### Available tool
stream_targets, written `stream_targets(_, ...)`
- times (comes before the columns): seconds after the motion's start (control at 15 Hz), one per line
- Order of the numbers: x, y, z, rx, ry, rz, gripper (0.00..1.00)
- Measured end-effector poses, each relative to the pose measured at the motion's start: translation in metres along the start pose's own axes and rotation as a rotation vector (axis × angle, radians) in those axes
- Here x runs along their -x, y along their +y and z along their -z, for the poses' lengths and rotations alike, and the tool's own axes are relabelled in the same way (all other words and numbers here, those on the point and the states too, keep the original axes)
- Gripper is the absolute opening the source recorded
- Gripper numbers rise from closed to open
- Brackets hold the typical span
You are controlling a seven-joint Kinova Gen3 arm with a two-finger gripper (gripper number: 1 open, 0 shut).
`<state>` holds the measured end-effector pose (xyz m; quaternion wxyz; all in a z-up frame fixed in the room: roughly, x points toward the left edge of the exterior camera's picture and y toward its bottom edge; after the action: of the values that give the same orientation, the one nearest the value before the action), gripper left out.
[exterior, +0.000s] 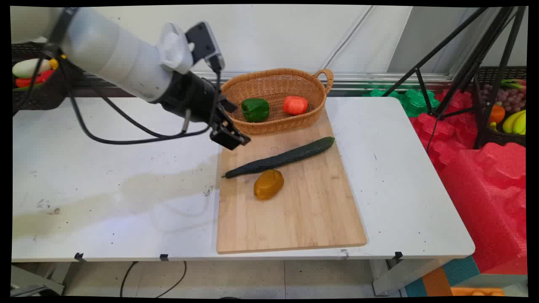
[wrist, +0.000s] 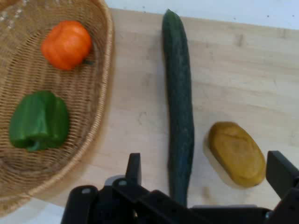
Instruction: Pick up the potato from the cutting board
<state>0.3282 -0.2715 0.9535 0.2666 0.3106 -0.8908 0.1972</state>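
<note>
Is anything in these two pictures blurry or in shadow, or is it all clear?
Main view: sharp and evenly lit; a broad soft shadow lies across the white table left of the cutting board. Hand view: the cucumber and potato look slightly soft, and the end effector, open, looms dark and unfocused at the bottom edge.

I work in a robotics lab. My white table (exterior: 400,176) stands against a bare wall, flanked by a black tripod (exterior: 459,63), red foam blocks (exterior: 484,176) and crates of toy fruit (exterior: 507,105).
</note>
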Motion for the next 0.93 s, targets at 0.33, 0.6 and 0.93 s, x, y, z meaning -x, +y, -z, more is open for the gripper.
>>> stream_targets(0.33,-0.008,0.013,-0.048,0.050,-0.097,0.011,1.00)
stream_targets(0.6,-0.011,0.020,-0.087,0.079,-0.158,0.034,1.00)
stream_targets(0.93,-0.011,0.027,-0.133,0.107,-0.222,0.076,1.00)
